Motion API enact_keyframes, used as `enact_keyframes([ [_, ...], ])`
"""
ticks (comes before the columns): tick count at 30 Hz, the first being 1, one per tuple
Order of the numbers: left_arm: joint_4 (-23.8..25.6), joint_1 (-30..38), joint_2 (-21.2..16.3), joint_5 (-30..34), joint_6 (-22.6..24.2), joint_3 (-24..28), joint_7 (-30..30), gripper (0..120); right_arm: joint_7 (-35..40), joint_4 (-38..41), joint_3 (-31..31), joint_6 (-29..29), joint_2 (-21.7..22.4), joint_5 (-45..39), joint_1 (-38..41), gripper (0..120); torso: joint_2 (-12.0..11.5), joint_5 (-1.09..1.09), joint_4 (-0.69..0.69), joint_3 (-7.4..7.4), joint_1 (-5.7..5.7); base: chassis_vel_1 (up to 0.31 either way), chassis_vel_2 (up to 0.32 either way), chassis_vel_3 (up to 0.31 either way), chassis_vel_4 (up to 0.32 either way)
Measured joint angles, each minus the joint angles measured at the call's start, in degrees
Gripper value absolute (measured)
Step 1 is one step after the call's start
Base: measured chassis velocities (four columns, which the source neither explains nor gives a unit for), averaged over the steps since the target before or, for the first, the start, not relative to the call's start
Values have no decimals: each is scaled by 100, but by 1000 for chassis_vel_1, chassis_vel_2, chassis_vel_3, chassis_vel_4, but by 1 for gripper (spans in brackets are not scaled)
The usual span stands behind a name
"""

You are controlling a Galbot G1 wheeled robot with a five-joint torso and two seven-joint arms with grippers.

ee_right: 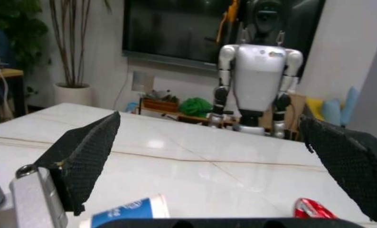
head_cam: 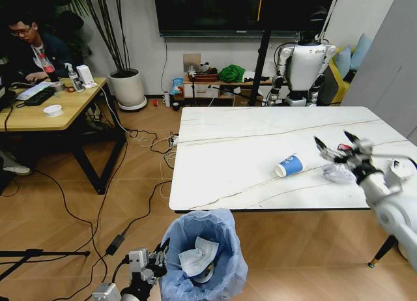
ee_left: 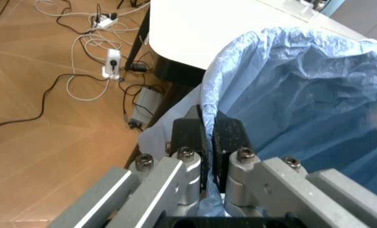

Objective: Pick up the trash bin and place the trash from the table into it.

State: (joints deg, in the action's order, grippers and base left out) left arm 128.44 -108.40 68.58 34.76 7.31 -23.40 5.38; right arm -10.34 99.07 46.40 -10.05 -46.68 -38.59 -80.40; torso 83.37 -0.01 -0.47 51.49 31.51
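While the trash bin (head_cam: 205, 255) stood just off the bench's (head_cam: 247, 144) near edge, the blue-and-white paper cup (head_cam: 289, 165) lay near the middle. Left gripper (ee_left: 208, 135) fingers pinched the bin's bag rim. Right gripper (ee_right: 223, 156) fingers were spread wide above the bench, over the cup (ee_right: 130, 213).

Wooden floor (head_cam: 65, 203) strewn with black cables (head_cam: 98, 210). Upper left, a wooden desk (head_cam: 39, 109) beside a potted plant (head_cam: 127, 86); a dark screen (head_cam: 221, 11) hangs on the white wall.

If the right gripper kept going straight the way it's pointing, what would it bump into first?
Probably nothing on the table. The open right gripper points out over the table; the cup and red wrapper sit below its line. Beyond stands a white humanoid robot, though depth is hard to judge.
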Motion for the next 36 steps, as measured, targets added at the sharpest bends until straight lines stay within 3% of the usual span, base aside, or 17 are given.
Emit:
enact_keyframes([
  [8, 38, -35, 17, 20, 0, -58, 7, 0, -625, -22, 802, -404, -615, -3, -494, 100, 0, 0, 2, 0, 0, 0, 0, 0, 0],
  [14, 72, -106, 83, -23, -32, -95, -2, 0, -670, 116, 1147, -281, -950, 5, -699, 100, 0, 1, 2, 0, 0, 0, 0, 0, 0],
  [27, 26, -279, 152, -171, -116, -156, -64, 0, -1215, -132, 1304, -304, -1523, -53, -825, 100, 0, 1, 2, 1, 1, 0, 0, 0, 0],
  [36, -15, -281, 208, -199, -117, -143, -67, 0, -1377, -247, 1282, -361, -1694, -154, -830, 100, 0, 0, 2, 1, 1, 0, 0, 0, 0],
])
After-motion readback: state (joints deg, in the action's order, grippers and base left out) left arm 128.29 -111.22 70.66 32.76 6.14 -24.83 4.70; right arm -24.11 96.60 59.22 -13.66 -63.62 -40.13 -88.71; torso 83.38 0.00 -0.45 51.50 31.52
